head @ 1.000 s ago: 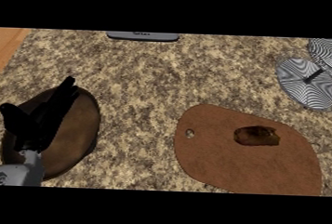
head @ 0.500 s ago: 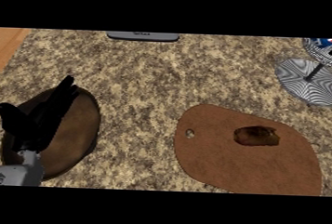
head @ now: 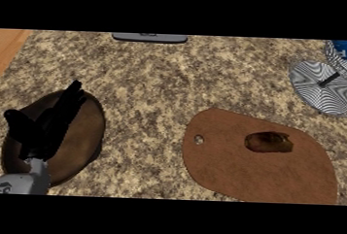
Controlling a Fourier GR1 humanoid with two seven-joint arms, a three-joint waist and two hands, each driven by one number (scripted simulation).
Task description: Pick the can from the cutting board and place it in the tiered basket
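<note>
The can (head: 345, 47) already sits in the tiered basket (head: 322, 81) at the upper right of the frame, on its upper tier, partly cut off by the edge. The cutting board (head: 261, 163) at lower right carries only a small brown lump (head: 269, 141). The placing step looks done. The left hand (head: 46, 126) rests at lower left over a dark round plate (head: 82, 135), fingers straight and relaxed, holding nothing. The right hand is out of view, so its retreat cannot be judged.

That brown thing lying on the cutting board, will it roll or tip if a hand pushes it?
The brown object lies low on the cutting board, so tipping seems unlikely. Its rounded outline suggests it may roll when nudged. Its surface is too dark to judge slipperiness.
</note>
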